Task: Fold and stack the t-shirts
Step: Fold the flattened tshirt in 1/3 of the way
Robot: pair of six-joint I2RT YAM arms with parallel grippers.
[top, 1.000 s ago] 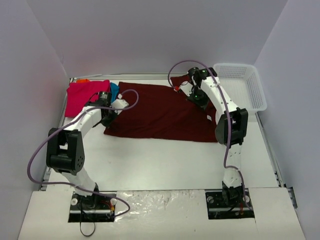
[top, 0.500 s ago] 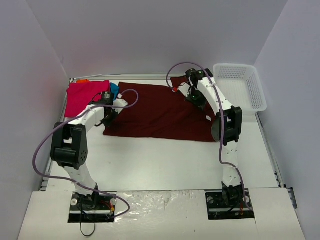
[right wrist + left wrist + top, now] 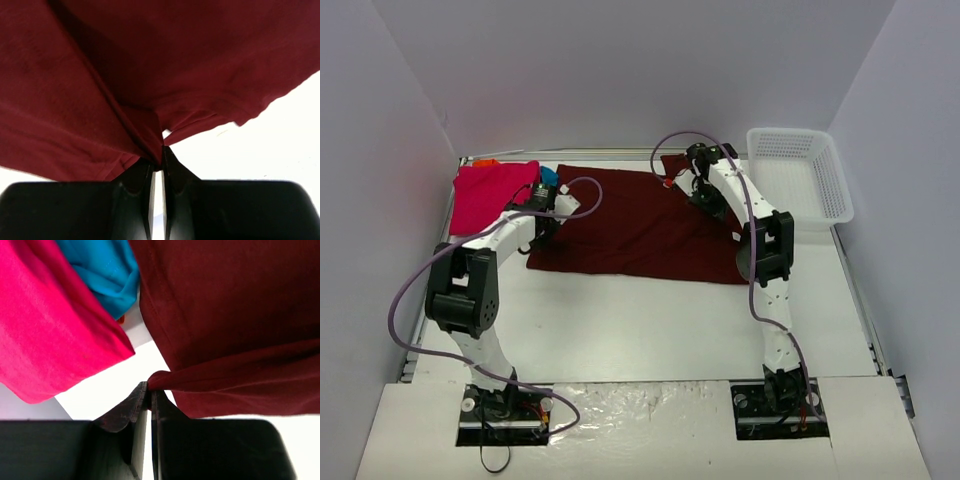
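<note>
A large dark maroon t-shirt point(image 3: 640, 225) lies spread across the far middle of the table. My left gripper point(image 3: 542, 215) is shut on its left edge, pinching a fold of maroon cloth point(image 3: 165, 378) at the fingertips. My right gripper point(image 3: 705, 192) is shut on its far right part, with maroon cloth point(image 3: 145, 135) bunched between the fingers. A bright pink t-shirt point(image 3: 488, 192) lies at the far left, also in the left wrist view point(image 3: 45, 330). A teal blue shirt point(image 3: 549, 180) peeks out between pink and maroon, also in the left wrist view point(image 3: 107, 270). A scrap of orange point(image 3: 486, 161) shows behind the pink one.
A white plastic mesh basket point(image 3: 805, 175) stands at the far right corner. Grey walls close in the table on three sides. The white table surface point(image 3: 640, 320) lies bare in front of the maroon shirt.
Both arms have moved towards each other with the maroon shirt's edges in their grip. The shirt's near edge has stayed about where it was.
</note>
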